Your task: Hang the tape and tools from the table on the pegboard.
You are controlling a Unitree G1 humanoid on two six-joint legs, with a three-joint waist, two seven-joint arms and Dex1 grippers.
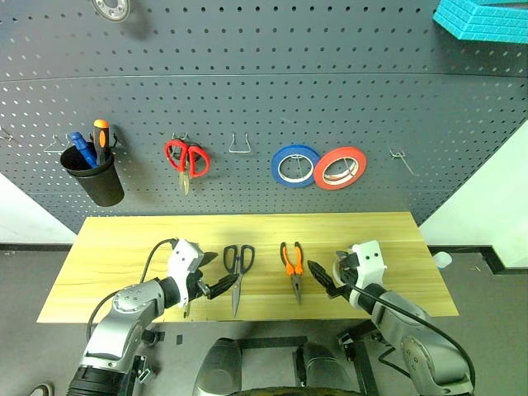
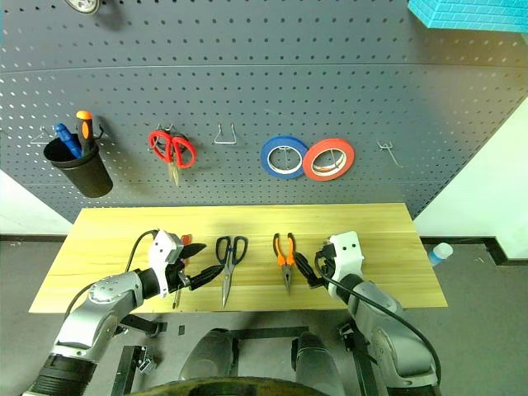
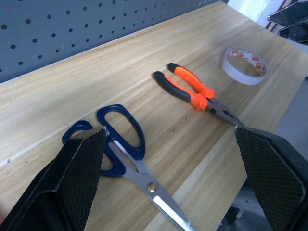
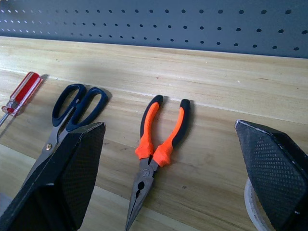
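Observation:
On the light wood table point(image 1: 124, 239) lie dark-handled scissors point(image 1: 238, 262) and, to their right, orange-and-black pliers point(image 1: 291, 262). The cream-white tape point(image 3: 244, 65) lies flat near the right front of the table, mostly hidden behind my right gripper in the head views. A slim red-handled screwdriver point(image 4: 21, 93) rests left of the scissors. My left gripper point(image 1: 219, 272) hovers open over the front edge beside the scissors. Just right of the pliers, my right gripper point(image 1: 322, 279) is open and holds nothing. The dark grey pegboard point(image 1: 247, 82) rises behind the table.
On the pegboard hang a black cup point(image 1: 92, 177) with screwdrivers, red-handled scissors point(image 1: 186, 158), a blue roll point(image 1: 294, 165) and a red roll point(image 1: 340, 167). Bare hooks point(image 1: 240, 144) point(image 1: 402, 158) sit between and to the right of them. A turquoise block point(image 1: 483, 18) is at top right.

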